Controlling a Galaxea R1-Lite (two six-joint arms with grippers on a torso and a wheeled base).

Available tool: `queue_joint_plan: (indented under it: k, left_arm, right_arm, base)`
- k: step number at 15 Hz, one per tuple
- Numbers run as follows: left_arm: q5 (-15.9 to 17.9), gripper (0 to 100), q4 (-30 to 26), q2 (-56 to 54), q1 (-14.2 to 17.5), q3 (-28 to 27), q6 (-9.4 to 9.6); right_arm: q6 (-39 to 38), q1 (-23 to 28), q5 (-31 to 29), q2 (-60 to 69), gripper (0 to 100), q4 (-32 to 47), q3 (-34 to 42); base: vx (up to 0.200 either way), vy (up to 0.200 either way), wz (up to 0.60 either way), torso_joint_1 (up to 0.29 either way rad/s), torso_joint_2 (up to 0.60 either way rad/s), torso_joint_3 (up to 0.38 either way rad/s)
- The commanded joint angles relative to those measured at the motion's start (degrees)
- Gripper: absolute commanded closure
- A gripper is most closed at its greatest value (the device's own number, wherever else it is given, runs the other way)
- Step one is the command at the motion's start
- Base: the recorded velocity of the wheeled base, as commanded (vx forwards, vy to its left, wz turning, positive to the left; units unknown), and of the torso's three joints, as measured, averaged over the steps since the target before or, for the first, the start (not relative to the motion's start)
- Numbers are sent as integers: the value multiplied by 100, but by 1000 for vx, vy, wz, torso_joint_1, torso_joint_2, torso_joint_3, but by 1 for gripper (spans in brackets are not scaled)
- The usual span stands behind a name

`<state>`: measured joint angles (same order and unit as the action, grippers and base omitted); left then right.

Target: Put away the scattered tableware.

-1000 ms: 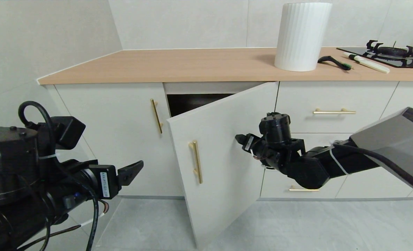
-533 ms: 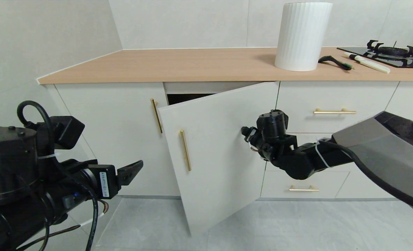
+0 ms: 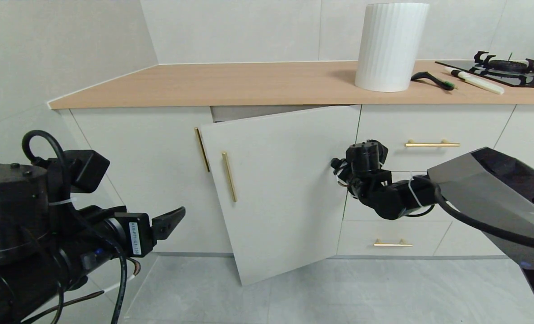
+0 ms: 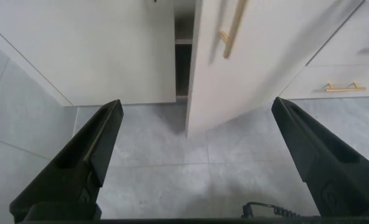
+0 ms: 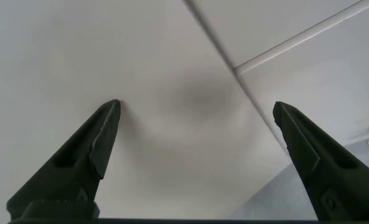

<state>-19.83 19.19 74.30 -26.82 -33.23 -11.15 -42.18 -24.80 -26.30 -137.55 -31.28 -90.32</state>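
White cabinet door [image 3: 285,189] slightly ajar; gold handle [image 3: 229,176].

Matt white, brassy bits
Cabinet door [image 3: 285,189] is looking smooth and matt, its handle [image 3: 229,177] is gleaming like brushed brass, countertop [image 3: 231,83] is showing wood grain, ribbed canister [image 3: 391,45] is looking matt white.

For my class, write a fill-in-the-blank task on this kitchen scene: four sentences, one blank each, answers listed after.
1. The white ribbed container stands on the wooden ____.
2. The left gripper is held low with its jaws ____.
3. The cabinet door in front of the right gripper has a ____-coloured handle.
4. The gas burner lies to the robot's ____ of the container.

Answers: countertop; open; gold; right.
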Motion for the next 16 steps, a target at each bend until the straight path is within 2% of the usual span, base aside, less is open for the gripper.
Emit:
queue_joint_plan:
  k: [1,7,16]
  left_arm:
    - [-3,0,6,-3,1,1,-1]
    - [6,0,6,5,1,1,-1]
    - [6,0,6,32,1,10,-1]
  right_arm:
    - [8,45,-51,-167,0,-10,-153]
    - [8,256,-315,-510,0,26,-654]
    - [34,326,-403,-545,0,34,-724]
  base:
    - [0,0,0,0,0,0]
    - [0,0,0,0,0,0]
    - [0,0,0,0,0,0]
